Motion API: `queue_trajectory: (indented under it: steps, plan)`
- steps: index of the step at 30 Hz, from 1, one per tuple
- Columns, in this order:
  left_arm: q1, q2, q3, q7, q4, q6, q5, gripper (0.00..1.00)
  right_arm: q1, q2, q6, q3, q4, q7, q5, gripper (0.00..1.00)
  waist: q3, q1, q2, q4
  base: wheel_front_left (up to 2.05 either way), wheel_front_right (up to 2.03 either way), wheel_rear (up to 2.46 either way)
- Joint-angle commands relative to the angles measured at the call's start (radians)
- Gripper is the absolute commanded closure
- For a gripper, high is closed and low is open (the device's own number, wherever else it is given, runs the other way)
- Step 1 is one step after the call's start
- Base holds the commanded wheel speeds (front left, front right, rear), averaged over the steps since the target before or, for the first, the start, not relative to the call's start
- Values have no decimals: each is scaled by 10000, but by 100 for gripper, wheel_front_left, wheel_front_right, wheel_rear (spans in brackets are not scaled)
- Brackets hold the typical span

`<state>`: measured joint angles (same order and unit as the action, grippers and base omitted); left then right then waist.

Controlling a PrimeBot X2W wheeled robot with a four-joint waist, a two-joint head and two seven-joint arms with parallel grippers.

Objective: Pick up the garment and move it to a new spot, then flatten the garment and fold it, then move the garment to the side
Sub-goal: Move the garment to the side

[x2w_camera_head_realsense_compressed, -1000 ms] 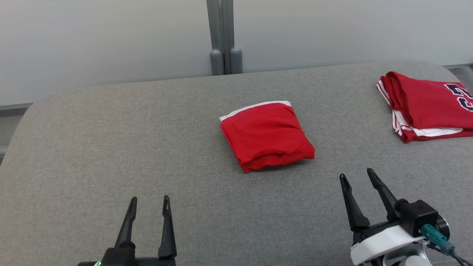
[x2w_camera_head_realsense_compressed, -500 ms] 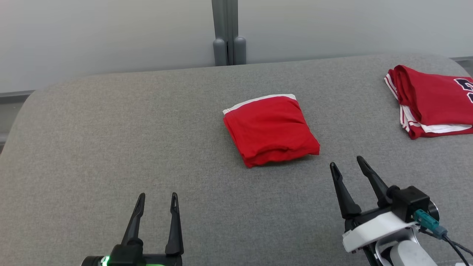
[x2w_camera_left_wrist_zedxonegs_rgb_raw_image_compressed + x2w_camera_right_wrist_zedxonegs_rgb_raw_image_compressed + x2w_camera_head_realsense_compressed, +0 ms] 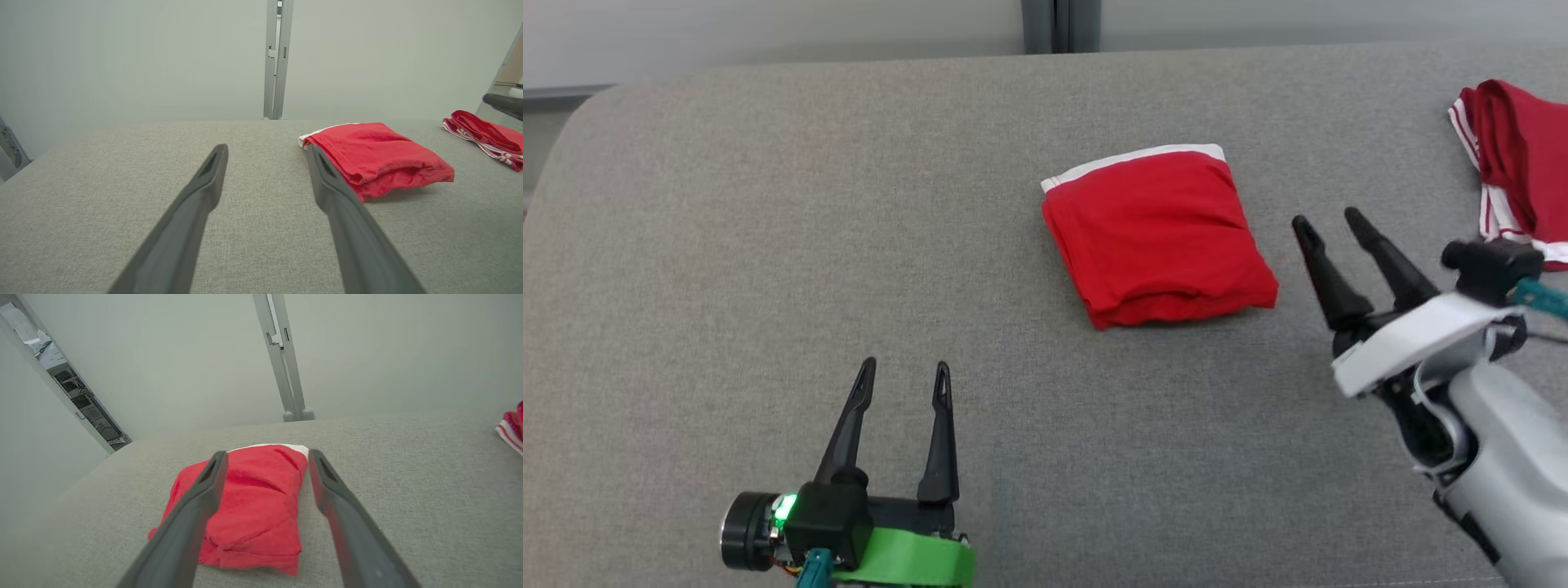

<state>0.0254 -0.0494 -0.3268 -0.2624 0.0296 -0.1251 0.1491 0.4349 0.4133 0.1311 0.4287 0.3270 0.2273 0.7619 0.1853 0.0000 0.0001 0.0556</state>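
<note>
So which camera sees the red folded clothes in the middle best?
The head view: the folded red garment lies whole, seen from above. The left wrist view shows it side-on; in the right wrist view a finger covers part.

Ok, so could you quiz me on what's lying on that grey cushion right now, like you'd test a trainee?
1. Which is nearer the folded red garment: A) the left claw, or B) the right claw?
2. True or false: both claws are clamped shut.
3. How many red garments lie on the grey surface?
Key: 1 B. 2 False: both stand open and empty. 3 Two: the folded one, and a striped garment at the far right.
</note>
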Motion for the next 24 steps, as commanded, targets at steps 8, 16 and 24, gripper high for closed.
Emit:
queue_trajectory:
  steps: [8,16,24]
  plan:
    - [-1086,-25,-456,-28,60,-157,209,0,1850,1577,-1,475,548,-2933,4491,0,1919,0,-1,1084,0,0,0]
    - [-1575,-25,-747,-28,-25,-267,319,0,2346,1935,-1,482,549,-4616,6787,0,2464,0,-1,1447,0,0,0]
    - [-1788,-23,-706,-28,-5,-345,251,0,2506,2282,-1,862,119,-4482,6638,100,2580,0,-1,1334,0,0,0]
